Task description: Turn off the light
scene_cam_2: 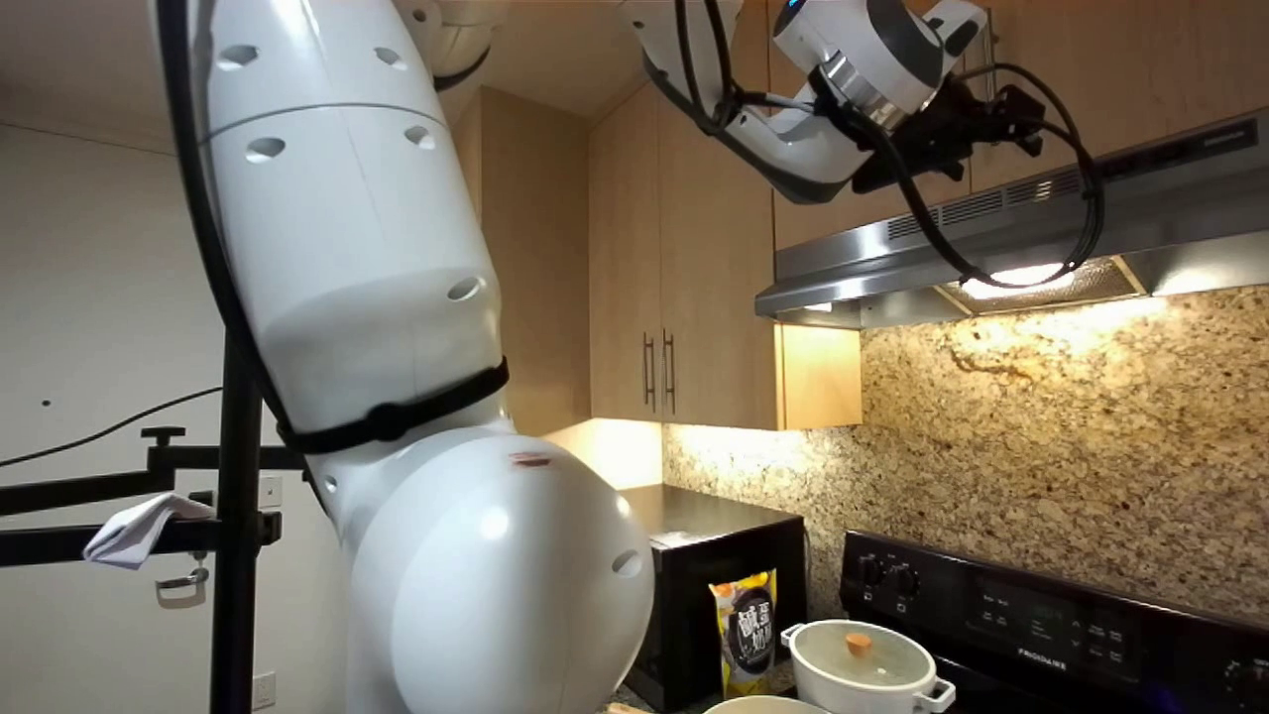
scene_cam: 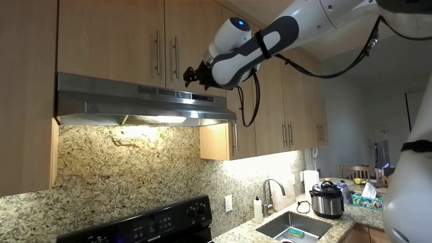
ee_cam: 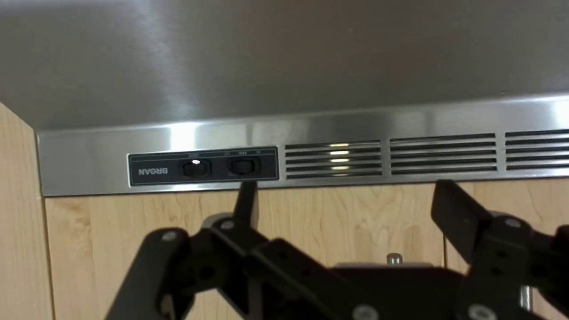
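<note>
Plainly, the task is unfinished: both exterior views show the light point(scene_cam: 171, 119) glowing beneath the range hood point(scene_cam: 114, 101). The gripper point(ee_cam: 346, 186) is near the hood's front, jaws wide apart with nothing between them; in an exterior view the light point(scene_cam: 171, 119) lies toward seven o'clock from it. In the wrist view the control panel point(ee_cam: 220, 171) sits toward nine o'clock of that gap, and its rocker point(ee_cam: 194, 170) farther toward nine is probably the light switch. Reaching the hood looks largely done. Lining up with that rocker, pressing it and getting the light dark seem left. No contact shows.
</note>
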Motion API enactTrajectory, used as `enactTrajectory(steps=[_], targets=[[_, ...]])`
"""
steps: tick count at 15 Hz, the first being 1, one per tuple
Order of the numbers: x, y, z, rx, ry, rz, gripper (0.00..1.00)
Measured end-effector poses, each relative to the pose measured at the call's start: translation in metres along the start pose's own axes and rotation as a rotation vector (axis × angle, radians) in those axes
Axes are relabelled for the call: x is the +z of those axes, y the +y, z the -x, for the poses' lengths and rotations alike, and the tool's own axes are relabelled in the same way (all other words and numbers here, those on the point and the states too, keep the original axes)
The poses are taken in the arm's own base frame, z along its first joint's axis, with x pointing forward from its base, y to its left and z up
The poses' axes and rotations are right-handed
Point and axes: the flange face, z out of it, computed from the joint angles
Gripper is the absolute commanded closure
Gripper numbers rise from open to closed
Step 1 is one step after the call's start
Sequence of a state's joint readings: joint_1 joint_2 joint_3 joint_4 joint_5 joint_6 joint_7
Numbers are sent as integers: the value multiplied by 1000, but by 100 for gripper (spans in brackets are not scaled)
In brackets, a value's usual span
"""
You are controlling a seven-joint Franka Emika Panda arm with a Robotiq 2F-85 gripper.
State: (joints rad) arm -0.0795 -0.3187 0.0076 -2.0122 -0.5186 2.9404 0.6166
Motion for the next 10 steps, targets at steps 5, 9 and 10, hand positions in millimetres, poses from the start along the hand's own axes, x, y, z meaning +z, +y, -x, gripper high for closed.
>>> enactTrajectory(steps=[5,9,10], targets=[[31,-3,8,4,-66,24,0],[46,8,2,44,-84,28,0],[47,13,-2,53,-85,23,0]])
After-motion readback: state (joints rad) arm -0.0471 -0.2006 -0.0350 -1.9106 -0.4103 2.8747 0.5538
